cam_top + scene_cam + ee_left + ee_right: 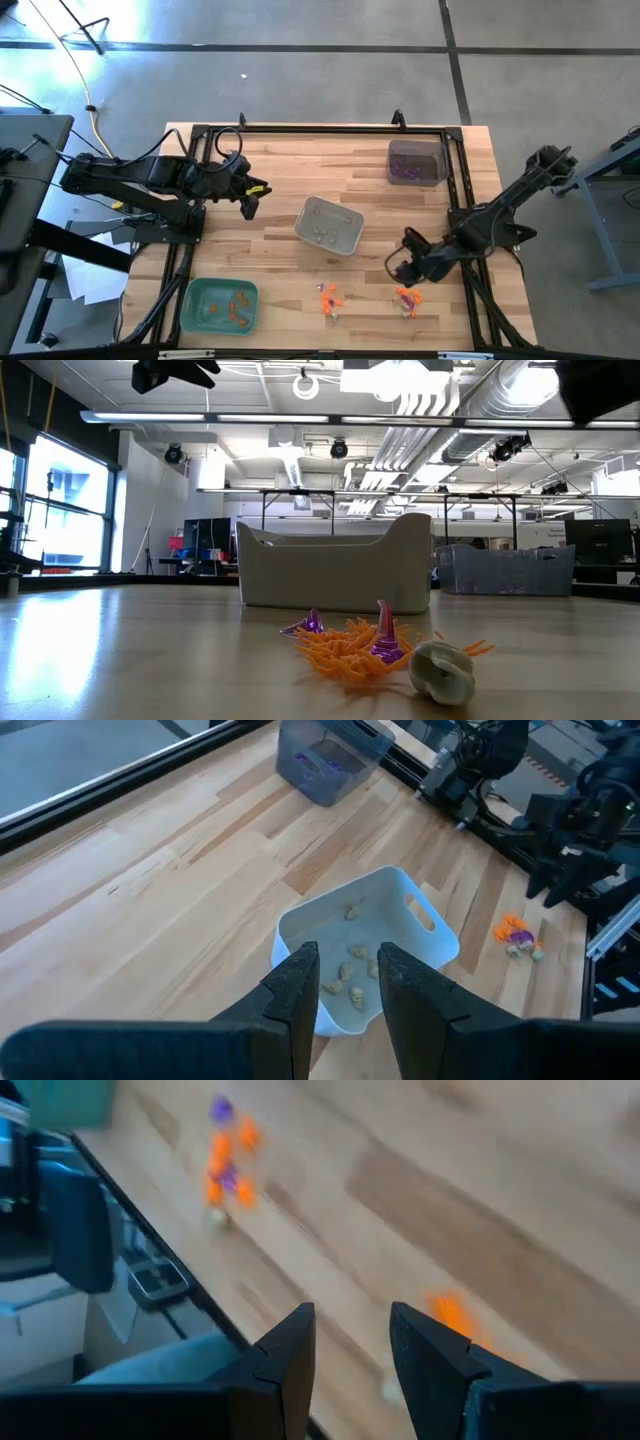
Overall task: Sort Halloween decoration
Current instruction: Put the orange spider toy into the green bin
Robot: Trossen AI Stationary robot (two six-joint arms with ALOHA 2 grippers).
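Mostly orange spiky trinkets (350, 650), purple cones (386, 643), pale skull-like piece (442, 671), left gripper (346, 968) and right gripper (350, 1330) parted, empty

You see orange, purple and pale trinkets (405, 299) near the striped light-wood tabletop's (290, 175) front edge; green tray (220, 305) front-left.

The right wrist view is smeared: the orange and purple trinkets (225, 1155) on the table (420, 1210) are shapeless blobs. From above, the pieces in the green tray (192, 312) are too small to identify.
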